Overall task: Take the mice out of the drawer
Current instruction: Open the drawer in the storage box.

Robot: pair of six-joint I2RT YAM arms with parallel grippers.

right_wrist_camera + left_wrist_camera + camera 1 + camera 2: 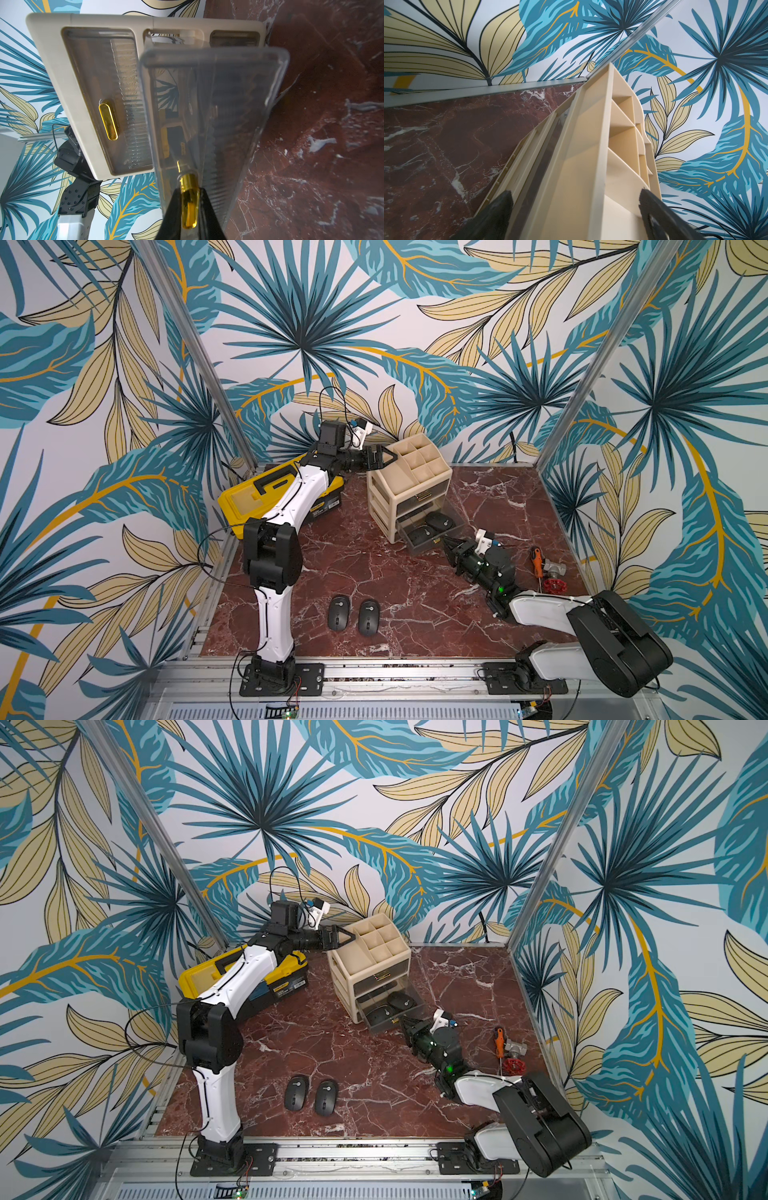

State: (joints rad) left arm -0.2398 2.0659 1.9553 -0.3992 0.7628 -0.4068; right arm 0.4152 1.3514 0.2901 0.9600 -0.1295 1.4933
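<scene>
The right tool [189, 193] is clamped on the gold handle [187, 180] of the clear drawer [239, 104], which is pulled out of the beige organizer [409, 485]. The left tool [575, 195], jaws apart, straddles the organizer's top corner. Two mice [439, 521] lie in the drawer. Two more mice [339, 612] lie side by side on the tabletop [395, 572].
</scene>
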